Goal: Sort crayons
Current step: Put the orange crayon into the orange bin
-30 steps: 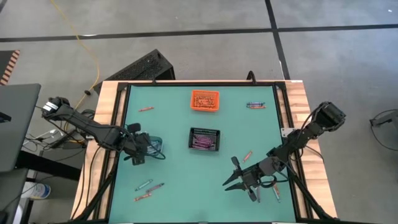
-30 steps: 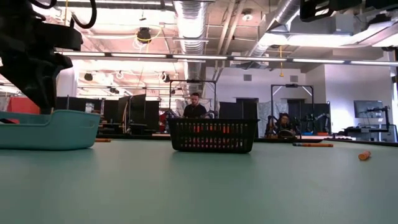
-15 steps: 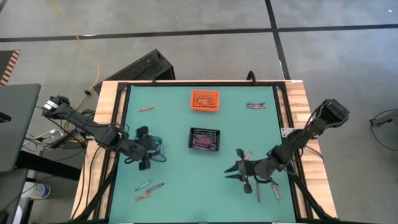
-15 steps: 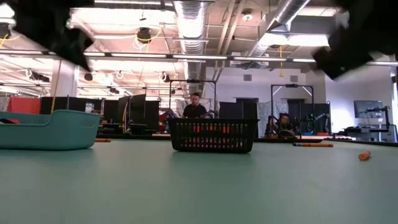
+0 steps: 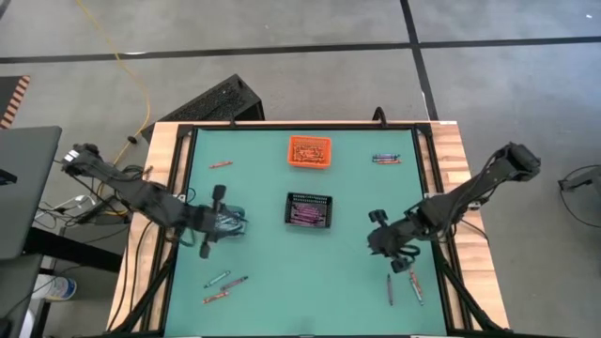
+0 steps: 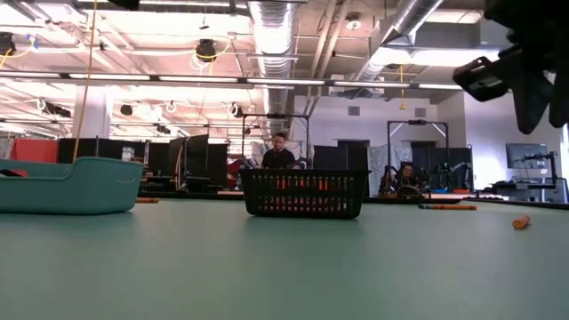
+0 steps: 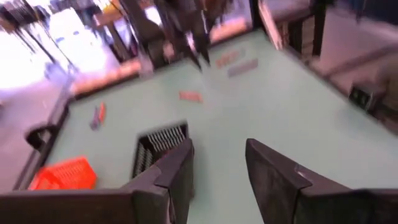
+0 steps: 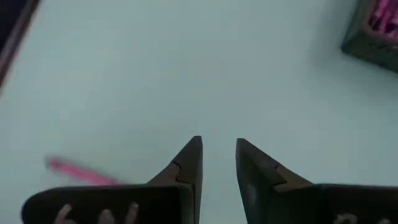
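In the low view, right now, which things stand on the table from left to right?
Teal bin → black basket → a long crayon lying flat → an orange crayon seen end-on.

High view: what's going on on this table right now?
Crayon sorting, partway done. The left gripper hangs open and empty by the teal bin at the table's left. The right gripper is open over bare mat right of the black bin, with nothing between its fingers. The orange bin already holds orange crayons. Loose crayons still lie near the front left, the front right and both far corners.
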